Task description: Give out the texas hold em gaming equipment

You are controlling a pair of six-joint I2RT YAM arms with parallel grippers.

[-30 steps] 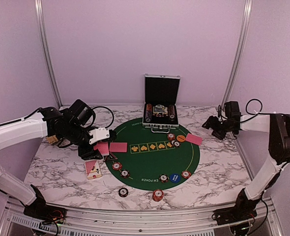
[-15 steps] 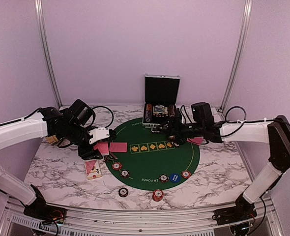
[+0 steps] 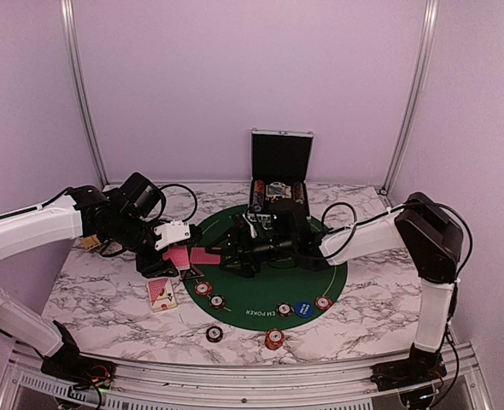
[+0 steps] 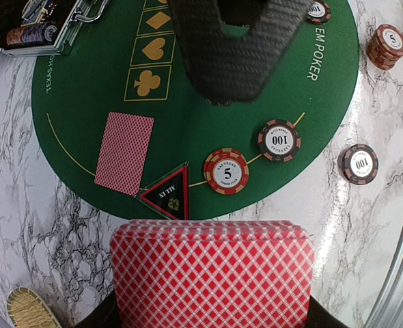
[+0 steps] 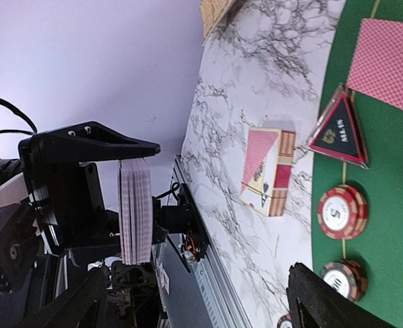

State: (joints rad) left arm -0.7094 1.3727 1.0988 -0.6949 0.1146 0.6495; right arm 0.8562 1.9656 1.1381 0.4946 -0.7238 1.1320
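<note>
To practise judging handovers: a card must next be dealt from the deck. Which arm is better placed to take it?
Right. The right end effector is open and faces the deck, which the left end effector holds clamped.

The left claw (image 3: pixel 168 254) grips red-backed cards (image 3: pixel 178 257) beside the green mat (image 3: pixel 269 286), the right claw (image 3: pixel 228 256) stretched over it.

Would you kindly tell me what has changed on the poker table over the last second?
The right pincer swung from the far right leftward across the green mat and now hangs open close to the left pincer. The left pincer stayed shut on the red-backed deck; the chips and dealt card kept their places.
</note>
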